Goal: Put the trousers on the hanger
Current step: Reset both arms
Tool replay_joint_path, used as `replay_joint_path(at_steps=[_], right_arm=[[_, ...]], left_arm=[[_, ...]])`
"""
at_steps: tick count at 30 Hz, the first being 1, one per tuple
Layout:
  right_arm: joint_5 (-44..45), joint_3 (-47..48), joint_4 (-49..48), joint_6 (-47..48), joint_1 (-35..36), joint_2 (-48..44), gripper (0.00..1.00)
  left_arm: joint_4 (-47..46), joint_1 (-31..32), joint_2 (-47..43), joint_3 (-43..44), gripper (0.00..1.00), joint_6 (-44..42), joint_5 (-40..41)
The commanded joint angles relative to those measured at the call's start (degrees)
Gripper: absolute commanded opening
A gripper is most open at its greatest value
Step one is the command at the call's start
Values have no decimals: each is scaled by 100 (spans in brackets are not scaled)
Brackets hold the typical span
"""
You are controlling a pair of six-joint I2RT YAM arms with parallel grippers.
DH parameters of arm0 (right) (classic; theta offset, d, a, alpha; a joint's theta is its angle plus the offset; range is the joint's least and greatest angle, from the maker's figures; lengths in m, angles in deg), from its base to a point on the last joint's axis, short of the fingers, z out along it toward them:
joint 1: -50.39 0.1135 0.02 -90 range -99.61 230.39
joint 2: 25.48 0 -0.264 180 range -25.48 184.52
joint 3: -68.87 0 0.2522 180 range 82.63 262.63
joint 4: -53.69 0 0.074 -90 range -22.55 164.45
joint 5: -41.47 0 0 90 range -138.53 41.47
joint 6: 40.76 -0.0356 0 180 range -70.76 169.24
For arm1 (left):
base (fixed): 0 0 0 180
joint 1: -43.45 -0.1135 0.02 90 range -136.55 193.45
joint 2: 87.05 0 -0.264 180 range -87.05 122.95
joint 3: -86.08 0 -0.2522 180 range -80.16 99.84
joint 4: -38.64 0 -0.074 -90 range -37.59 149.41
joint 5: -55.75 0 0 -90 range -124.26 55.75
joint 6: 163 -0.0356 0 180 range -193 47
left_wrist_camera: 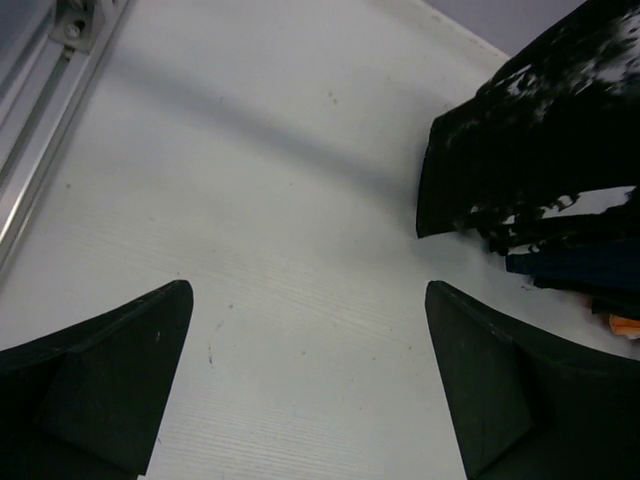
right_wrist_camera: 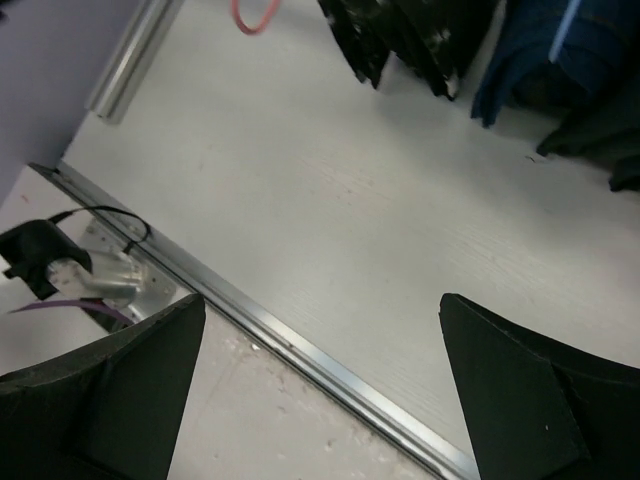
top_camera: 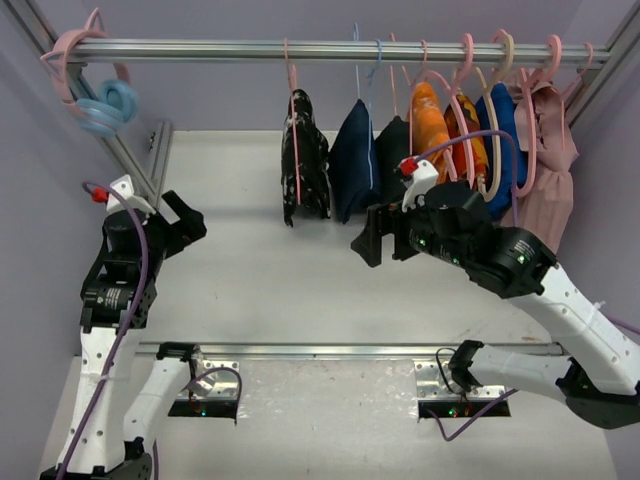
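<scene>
The black-and-white trousers hang limp on the thin pink hanger at the far rail — seemingly soft, light, slippery on wire, best pinched at a bunched fold — while the left gripper and right gripper hover nearer, both spread open, empty.

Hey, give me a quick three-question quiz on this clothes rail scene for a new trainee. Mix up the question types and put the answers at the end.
1. True or false: the trousers already hang from the rail on the hanger.
2. Which garment hangs directly beside the trousers? A: the navy garment. B: an orange one. C: a pale pink one.
3. Fill the gap: the left pincer and the right pincer are both ____, with nothing between their fingers.

Key: 1 true; 2 A; 3 open.
</scene>
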Motion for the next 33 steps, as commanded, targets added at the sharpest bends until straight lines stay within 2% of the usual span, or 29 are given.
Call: replay_joint_path(at_steps=[1,9,16,23,29,33], right_arm=[[1108,-509,680,142,52,-699,99],[2337,-1562,874,347,55,-1924,99],[3004,-2342,971,121,52,-2450,99],[3438,-2396,1412,53,52,-2958,99],[3501,-2472,1609,6,61,-3153,99],[3572,-2590,1651,-33,59,-3203,99]], left_arm=[[52,-23,-457,538,100,-264,350],[-56,-23,-591,437,100,-422,164],[-71,-23,-718,461,100,-511,293],[-432,-23,-1039,-66,100,-637,339],[-1118,-23,-1416,-786,100,-638,78],[-1253,-23,-1465,-895,100,-623,50]])
